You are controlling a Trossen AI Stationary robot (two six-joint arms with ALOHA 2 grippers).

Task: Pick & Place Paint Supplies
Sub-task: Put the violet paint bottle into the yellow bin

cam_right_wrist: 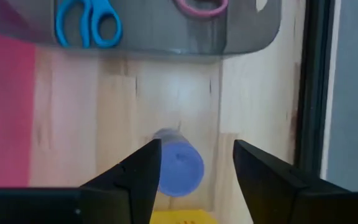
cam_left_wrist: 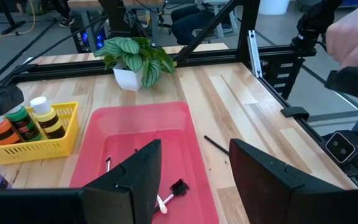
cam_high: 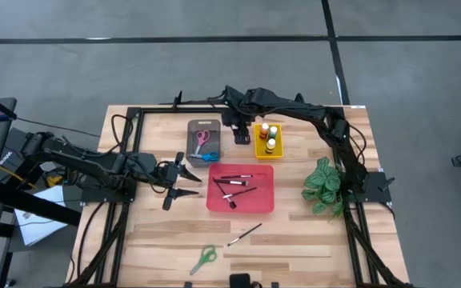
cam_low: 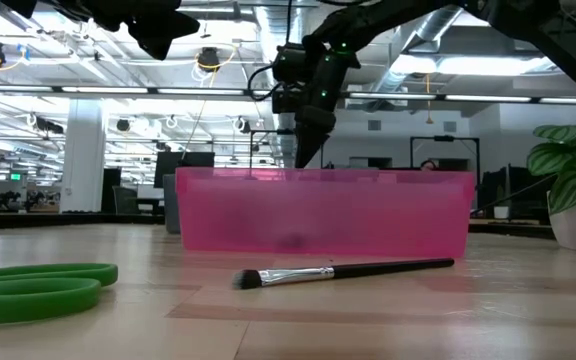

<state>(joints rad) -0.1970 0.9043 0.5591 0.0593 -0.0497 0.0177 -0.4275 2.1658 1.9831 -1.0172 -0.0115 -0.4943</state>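
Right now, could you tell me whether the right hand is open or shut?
Open. In the right wrist view the right hand shows its fingers parted above the purple paint bottle on the table, not clamping it.

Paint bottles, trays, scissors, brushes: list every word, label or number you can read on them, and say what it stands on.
No text can be read in any view.
Paint bottles in the yellow tray: dark labels, print too small to read.
Purple bottle: no label visible from above.
Scissors, brushes, red tray: no markings visible.

Bright even overhead light; right wrist view blurred (close range); soft shadows.
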